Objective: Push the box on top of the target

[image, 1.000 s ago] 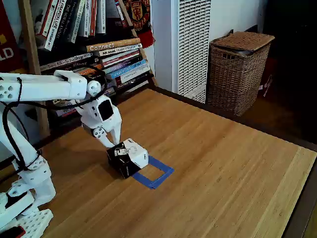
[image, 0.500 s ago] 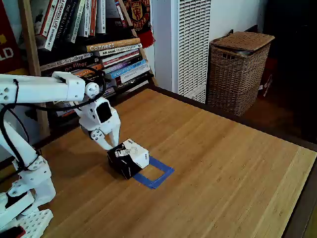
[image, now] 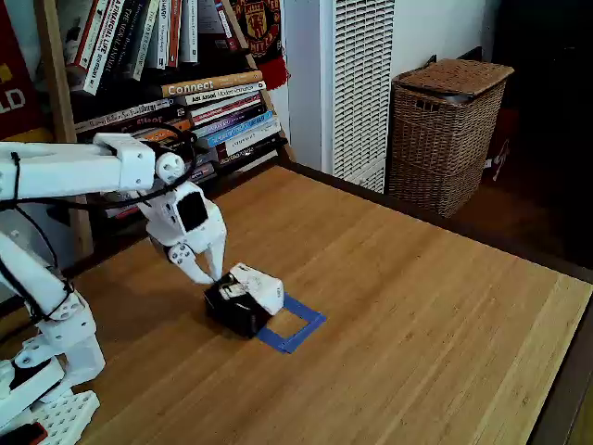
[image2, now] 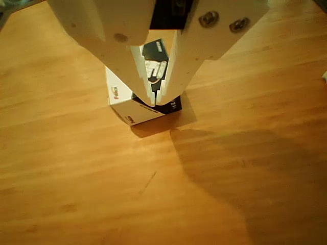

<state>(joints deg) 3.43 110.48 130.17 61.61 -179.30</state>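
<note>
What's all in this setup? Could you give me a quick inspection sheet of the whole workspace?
Surface: wooden table, bare apart from the job's things.
Job's things: box overlapping the near-left part of the blue tape target, not yet centred on it.
Clutter: nothing seen.
Gripper: gripper with jaws shut, tips against the box's left side; also seen closed above the box in the other view.
Cables: black cable along the arm.
Surroundings: bookshelf, white heater, wicker basket.

Wood-grain table (image: 417, 306), smooth; cardboard box (image: 246, 295); matt plastic end effector (image2: 155, 97); woven wicker basket (image: 445, 134)
</note>
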